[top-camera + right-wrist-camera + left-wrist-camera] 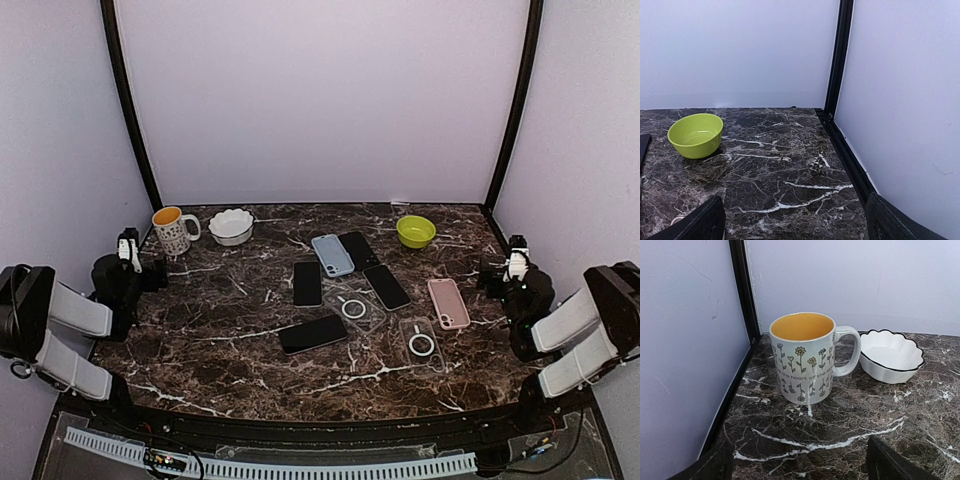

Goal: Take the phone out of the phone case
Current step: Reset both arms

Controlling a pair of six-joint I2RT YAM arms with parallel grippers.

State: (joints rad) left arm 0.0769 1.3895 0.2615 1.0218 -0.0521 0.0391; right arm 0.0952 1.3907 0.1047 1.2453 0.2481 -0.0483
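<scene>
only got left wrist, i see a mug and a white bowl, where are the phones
Observer: Four black phones lie in the middle of the table, to the right of your mug.
Operator: any still cased
Observer: Possibly the blue case or the pink case; both are opaque, so I cannot tell. The two clear cases look empty.
Operator: right arm busy
Observer: No, the right gripper sits open at the right edge, holding nothing.

Dark marble table (pixel 200 340), white veins. 3 pale lilac walls (pixel 320 100). 2 black corner posts (pixel 131 100). Light even.
</scene>
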